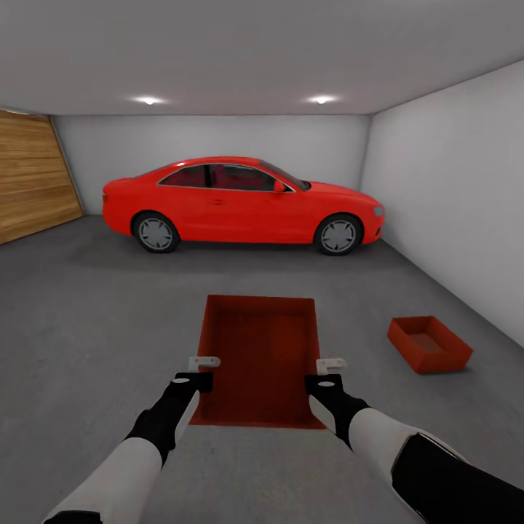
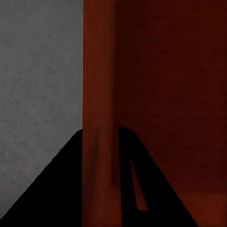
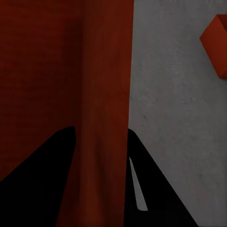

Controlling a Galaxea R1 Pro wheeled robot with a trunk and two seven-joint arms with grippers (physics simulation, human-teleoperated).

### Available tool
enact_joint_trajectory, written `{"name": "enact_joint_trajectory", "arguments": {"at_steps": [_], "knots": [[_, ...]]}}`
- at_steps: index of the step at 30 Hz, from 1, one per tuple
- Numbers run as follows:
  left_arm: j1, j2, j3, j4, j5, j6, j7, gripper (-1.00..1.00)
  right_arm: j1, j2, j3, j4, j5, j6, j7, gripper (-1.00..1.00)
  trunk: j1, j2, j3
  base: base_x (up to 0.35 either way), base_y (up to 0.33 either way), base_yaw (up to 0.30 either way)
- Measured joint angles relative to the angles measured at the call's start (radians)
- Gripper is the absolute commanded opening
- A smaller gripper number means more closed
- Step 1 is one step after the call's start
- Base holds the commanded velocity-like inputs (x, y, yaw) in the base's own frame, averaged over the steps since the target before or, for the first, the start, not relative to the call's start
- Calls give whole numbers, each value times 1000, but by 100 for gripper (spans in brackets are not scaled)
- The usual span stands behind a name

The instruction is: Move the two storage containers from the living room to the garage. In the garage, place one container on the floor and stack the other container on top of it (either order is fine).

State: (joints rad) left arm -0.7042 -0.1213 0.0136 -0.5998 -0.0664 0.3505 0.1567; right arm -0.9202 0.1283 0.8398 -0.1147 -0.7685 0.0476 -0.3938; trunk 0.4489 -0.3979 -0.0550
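I am in the garage, holding one orange-red storage container [image 1: 260, 356] in front of me above the dark grey floor [image 1: 87, 313]. My left gripper [image 1: 204, 362] is shut on its left wall [image 2: 98, 118], and my right gripper [image 1: 331, 363] is shut on its right wall [image 3: 105, 118]. In each wrist view the wall runs between the two dark fingers. The second storage container [image 1: 429, 343] sits on the floor to the right, near the white side wall; a corner of that container [image 3: 216, 45] appears in the right wrist view.
A red car [image 1: 240, 204] is parked across the back of the garage. A wooden slatted door [image 1: 33, 175] covers the left wall. White walls close the back and right [image 1: 458, 196]. Concrete floor stretches between me and the car.
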Motion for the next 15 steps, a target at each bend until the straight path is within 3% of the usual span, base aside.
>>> {"name": "enact_joint_trajectory", "arguments": {"at_steps": [15], "knots": [[0, 0, 0, 0, 0, 0, 0, -100, 0, 0, 0, 0, 0, 0, 0, -100, 0, 0, 0, 322, 0, 0]]}}
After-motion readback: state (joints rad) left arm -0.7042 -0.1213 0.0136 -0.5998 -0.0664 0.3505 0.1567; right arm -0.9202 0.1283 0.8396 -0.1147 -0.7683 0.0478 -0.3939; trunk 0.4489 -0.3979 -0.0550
